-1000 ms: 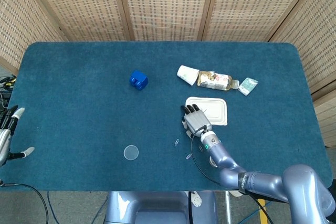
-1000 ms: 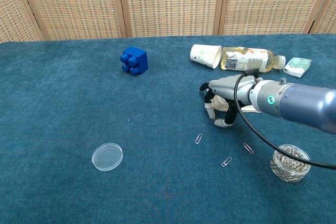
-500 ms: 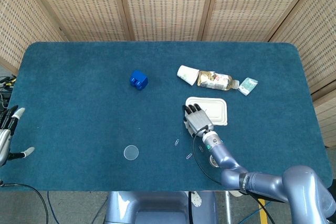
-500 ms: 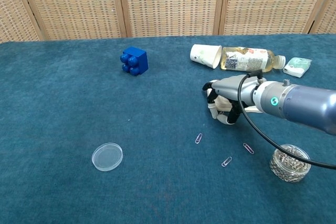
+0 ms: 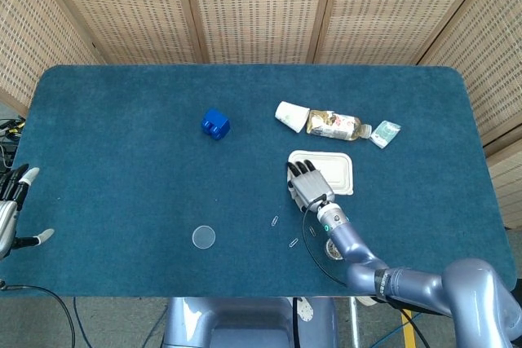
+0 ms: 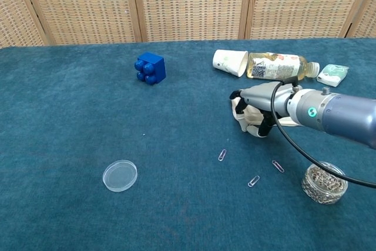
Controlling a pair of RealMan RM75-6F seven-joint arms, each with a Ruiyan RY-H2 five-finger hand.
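Where right hand [image 5: 307, 187] rests, white rectangular lidded tray [image 5: 334, 172], flat

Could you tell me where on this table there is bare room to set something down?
Bare cloth lies left of the blue block out to the left hand, and along the far edge behind the paper cup and bottle. It is crowded around the right hand: the white tray, paper clips, and the clip jar.

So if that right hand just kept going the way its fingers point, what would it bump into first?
Probably the white lidded container: the right hand points up the table with its fingertips at that container's near left edge. Beyond it lie the tipped paper cup and the bottle. Height is hard to judge.
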